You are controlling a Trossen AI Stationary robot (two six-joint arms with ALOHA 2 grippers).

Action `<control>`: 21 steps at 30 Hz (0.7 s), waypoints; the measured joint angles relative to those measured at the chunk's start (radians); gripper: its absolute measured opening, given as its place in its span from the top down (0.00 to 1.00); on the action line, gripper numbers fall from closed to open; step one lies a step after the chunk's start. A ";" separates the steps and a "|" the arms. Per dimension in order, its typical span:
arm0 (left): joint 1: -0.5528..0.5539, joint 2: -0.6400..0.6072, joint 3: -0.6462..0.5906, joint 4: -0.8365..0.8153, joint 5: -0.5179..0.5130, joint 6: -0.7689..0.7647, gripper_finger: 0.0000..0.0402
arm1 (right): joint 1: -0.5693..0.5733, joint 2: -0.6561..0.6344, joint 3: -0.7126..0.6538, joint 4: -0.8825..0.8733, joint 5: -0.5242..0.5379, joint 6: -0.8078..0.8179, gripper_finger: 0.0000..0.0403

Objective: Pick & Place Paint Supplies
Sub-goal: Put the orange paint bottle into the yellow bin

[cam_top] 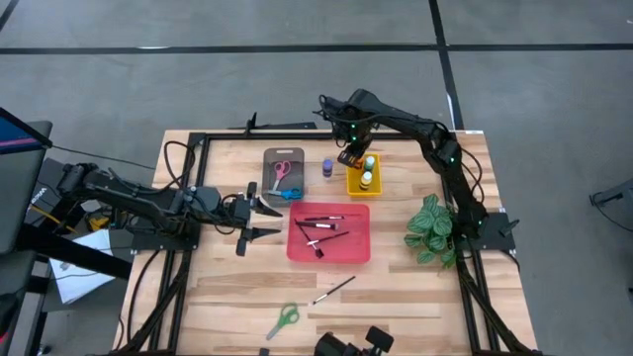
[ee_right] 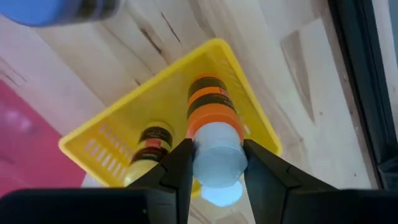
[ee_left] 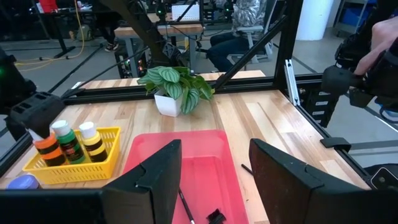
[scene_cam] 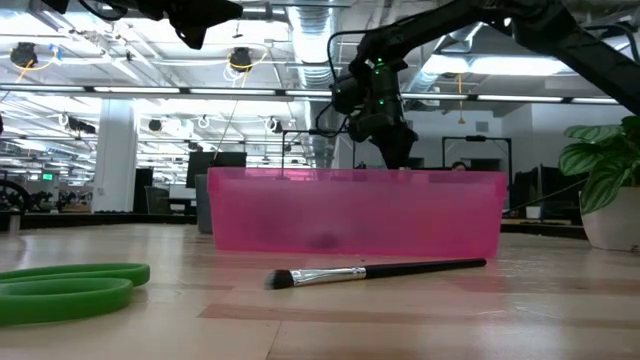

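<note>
My right gripper [cam_top: 352, 155] is over the yellow tray [cam_top: 354, 186] at the table's far side, shut on an orange paint bottle [ee_right: 211, 106]. A green bottle [ee_left: 68, 144] and a yellow bottle [ee_left: 93, 140] stand in that tray. A purple bottle [cam_top: 327, 168] stands on the table beside it. My left gripper [cam_top: 259, 220] hovers open at the left edge of the red tray [cam_top: 361, 255], which holds several dark brushes [cam_top: 321, 229]. Pink and blue scissors [cam_top: 282, 170] lie in the grey tray. Green scissors [cam_top: 284, 318] and one brush [cam_top: 334, 289] lie on the near table. My right gripper pinches the orange bottle's white cap [ee_right: 216, 158] between its two fingers [ee_right: 180, 165], coming from above and pointing down. The bottle hangs upright below the fingers, its lower part [ee_left: 47, 152] inside the yellow tray's walls. I cannot tell whether its base rests on the tray floor.
A potted leafy plant [cam_top: 430, 229] stands at the table's right edge beside the right arm's base. A black frame runs around the table. Bare wood lies between the red tray and the near edge. A person [ee_left: 379, 56] shows beyond the table.
</note>
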 joint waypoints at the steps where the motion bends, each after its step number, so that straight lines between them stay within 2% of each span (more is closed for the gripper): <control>1: 0.000 0.000 0.000 0.000 0.000 0.000 0.55 | -0.002 0.000 0.000 0.002 0.000 0.000 0.73; 21: 0.000 0.000 0.000 -0.001 0.000 -0.003 0.55 | 0.004 0.000 0.000 0.013 -0.012 0.003 0.73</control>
